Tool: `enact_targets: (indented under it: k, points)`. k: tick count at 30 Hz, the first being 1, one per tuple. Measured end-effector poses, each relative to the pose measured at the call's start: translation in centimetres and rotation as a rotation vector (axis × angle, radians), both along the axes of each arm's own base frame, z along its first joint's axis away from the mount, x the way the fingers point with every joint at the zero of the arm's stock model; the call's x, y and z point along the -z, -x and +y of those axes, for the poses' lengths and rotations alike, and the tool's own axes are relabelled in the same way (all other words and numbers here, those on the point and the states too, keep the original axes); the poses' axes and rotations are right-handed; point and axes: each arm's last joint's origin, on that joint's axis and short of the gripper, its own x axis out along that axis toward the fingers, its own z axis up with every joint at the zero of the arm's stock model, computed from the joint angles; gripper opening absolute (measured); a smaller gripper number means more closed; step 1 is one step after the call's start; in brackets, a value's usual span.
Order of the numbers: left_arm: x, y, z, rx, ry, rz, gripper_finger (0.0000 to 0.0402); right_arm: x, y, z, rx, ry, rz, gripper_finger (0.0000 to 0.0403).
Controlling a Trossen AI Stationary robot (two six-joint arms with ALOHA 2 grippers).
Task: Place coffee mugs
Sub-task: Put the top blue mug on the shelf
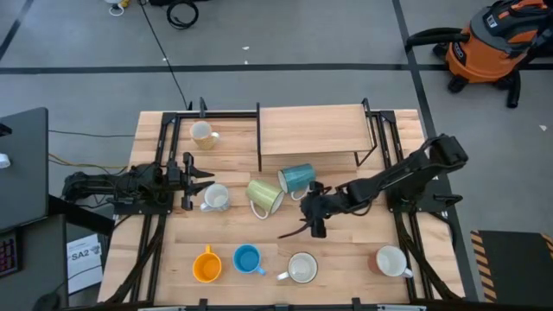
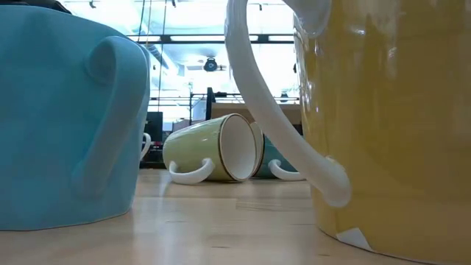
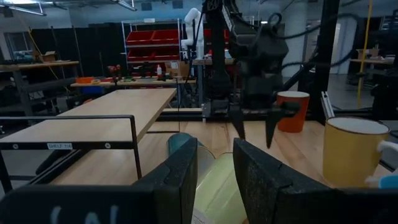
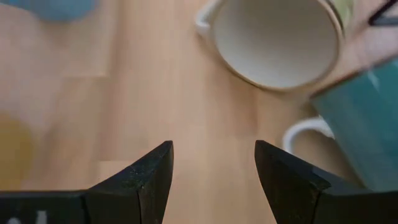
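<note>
1 teal mug (image 2: 276,158) mostly behind green mug (image 2: 213,151)

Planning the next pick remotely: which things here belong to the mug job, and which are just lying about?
Job:
cream mug
white mug
green mug, on its side
teal mug, on its side
orange mug
blue mug
front white mug
brown mug
shelf
right gripper, open

Lying about:
vacuum
cables

Wood shelf (image 1: 311,128) on table (image 1: 346,263); orange shop vac (image 1: 492,43) w/ cables on floor.
</note>
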Motion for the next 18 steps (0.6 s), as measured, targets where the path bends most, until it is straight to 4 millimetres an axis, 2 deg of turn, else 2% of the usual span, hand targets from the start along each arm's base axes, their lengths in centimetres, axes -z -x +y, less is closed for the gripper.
enact_targets:
  k: [8, 18]
  points:
    - [0.0, 0.0, 0.0, 0.000, 0.000, 0.000, 0.0110, 2.1, -0.8, -1.7, 0.108, 0.092, 0.046, 0.0231]
    - [0.0, 0.0, 0.0, 0.000, 0.000, 0.003, 0.0110, 3.1, -1.8, -2.9, 0.154, 0.085, 0.031, 0.0231]
